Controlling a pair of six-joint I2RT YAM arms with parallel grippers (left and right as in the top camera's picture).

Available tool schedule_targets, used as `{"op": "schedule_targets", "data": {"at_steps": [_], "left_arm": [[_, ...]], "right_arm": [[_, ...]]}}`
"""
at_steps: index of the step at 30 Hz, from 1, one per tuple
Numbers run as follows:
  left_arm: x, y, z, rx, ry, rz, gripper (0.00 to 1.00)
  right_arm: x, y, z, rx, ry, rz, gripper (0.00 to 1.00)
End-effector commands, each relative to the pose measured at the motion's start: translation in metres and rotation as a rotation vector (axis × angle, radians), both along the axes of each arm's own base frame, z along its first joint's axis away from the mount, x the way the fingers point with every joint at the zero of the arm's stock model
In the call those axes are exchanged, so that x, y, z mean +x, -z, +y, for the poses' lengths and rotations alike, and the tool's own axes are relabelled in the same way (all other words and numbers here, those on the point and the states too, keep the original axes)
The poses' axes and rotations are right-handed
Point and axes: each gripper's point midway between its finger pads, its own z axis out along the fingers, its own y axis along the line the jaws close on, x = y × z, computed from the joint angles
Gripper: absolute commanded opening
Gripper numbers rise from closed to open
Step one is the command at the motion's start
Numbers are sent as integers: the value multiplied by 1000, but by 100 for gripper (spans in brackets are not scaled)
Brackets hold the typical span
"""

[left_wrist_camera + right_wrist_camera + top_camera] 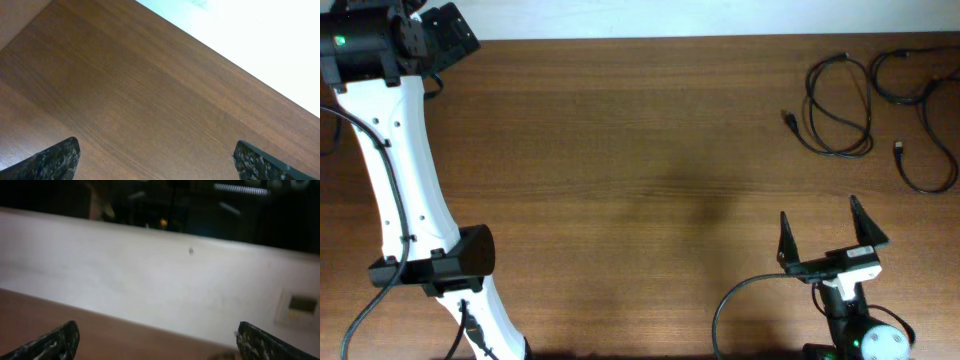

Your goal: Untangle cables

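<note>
Two thin black cables lie apart at the table's far right in the overhead view. One cable (840, 105) forms a loop with a small plug at its left end. The other cable (925, 130) curls to its right, near the table's right edge. My right gripper (832, 225) is open and empty, well in front of the cables near the front edge. My left gripper (157, 157) is open and empty; in the overhead view the left arm reaches to the far left corner (440, 35). Neither wrist view shows a cable.
The wooden table (640, 180) is bare in the middle. A thicker black arm wire (740, 300) loops beside the right arm's base. The left arm's white link (400, 190) crosses the left side. The right wrist view faces a white wall (160, 280).
</note>
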Motion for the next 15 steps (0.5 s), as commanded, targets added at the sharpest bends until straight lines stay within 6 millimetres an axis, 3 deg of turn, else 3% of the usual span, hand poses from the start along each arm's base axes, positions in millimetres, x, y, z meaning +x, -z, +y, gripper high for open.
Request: {"op": "schedule_targets", "data": {"at_steps": [1, 7, 11, 15], "left_arm": [[-6, -14, 0, -1, -9, -38, 99], [-6, -14, 0, -1, -9, -38, 99], [-6, -14, 0, -1, -9, -38, 99], [-6, -14, 0, -1, -9, -38, 99]], "right_arm": [[8, 25, -12, 26, 65, 59, 100], [16, 66, -46, 72, 259, 227, 100], [15, 100, -45, 68, 259, 367, 100], [15, 100, -49, 71, 276, 365, 100]]}}
